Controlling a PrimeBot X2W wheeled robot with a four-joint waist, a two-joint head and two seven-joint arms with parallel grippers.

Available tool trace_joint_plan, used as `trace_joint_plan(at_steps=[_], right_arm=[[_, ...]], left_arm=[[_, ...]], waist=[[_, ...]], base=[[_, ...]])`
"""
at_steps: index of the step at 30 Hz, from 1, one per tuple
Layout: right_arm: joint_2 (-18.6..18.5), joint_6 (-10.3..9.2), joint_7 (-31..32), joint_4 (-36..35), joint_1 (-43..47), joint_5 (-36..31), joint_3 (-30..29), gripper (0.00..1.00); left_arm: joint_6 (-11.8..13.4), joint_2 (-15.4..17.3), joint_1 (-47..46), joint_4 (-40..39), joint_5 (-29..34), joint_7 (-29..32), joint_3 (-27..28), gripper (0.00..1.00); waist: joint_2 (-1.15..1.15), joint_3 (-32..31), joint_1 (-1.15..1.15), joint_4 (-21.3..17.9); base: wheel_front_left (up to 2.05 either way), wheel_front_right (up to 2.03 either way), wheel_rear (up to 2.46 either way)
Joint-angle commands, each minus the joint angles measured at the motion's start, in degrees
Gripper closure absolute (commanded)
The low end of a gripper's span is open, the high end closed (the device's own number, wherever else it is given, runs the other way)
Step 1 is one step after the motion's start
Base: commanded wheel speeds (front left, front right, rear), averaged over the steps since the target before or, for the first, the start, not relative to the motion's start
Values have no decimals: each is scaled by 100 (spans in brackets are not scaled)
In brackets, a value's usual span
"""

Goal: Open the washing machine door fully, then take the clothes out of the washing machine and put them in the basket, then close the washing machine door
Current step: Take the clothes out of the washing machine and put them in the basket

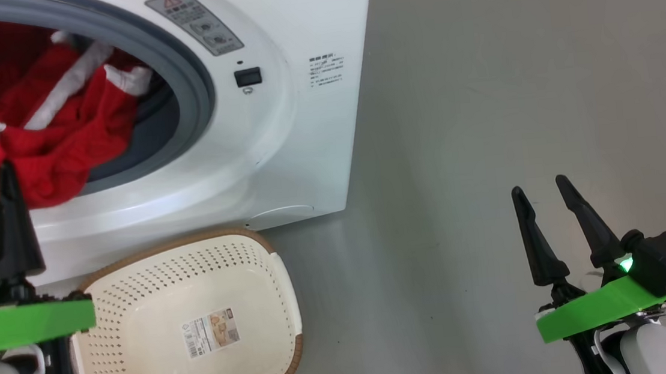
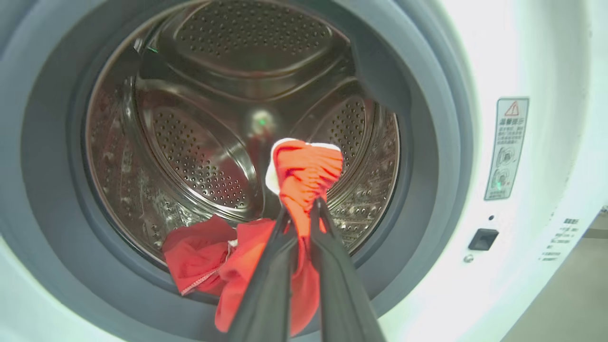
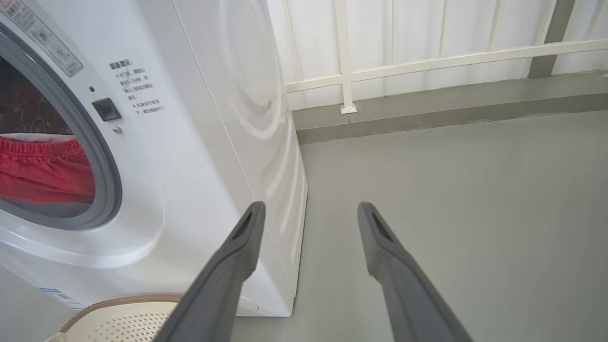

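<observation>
The white washing machine has its round mouth uncovered; the washing machine door is out of view. Red clothes with white trim spill over the grey seal. My left gripper is shut on a bunched fold of the clothes at the mouth, in front of the steel drum. The cream basket stands empty on the floor just below the mouth. My right gripper hangs open over bare floor to the right, its fingers holding nothing, and red clothes show at that view's left.
Grey floor stretches right of the machine. A white railing and a low grey kerb run behind the machine's right side. A black latch socket sits on the machine front, right of the mouth.
</observation>
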Motion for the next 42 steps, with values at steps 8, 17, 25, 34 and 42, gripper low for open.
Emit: trace_joint_plan(at_steps=[8, 17, 25, 34, 42], right_arm=[[-43, 42, -37, -102, 53, -19, 34, 0], [-43, 42, -37, -101, 20, -28, 34, 0], [-43, 42, -37, -148, -8, -18, 50, 0], [-43, 42, -37, -177, -123, -7, 93, 0], [-43, 42, -37, -219, -206, -18, 116, 0]], left_arm=[[8, -76, 354, -1388, 126, -28, 468, 100], [8, -163, 560, -1438, 180, -28, 392, 100], [8, -196, 718, -623, 131, -28, 309, 100], [8, -116, 633, 592, -114, -28, -16, 100], [8, 46, 430, 1553, -100, -28, -422, 100]], waist=[[0, -74, 0, 76], [0, -48, 0, 87], [0, 79, 0, 78], [0, 430, 0, 82], [0, 715, 0, 22]], base=[[0, 0, 0], [0, 0, 0], [0, 0, 0], [0, 0, 0], [0, 0, 0]])
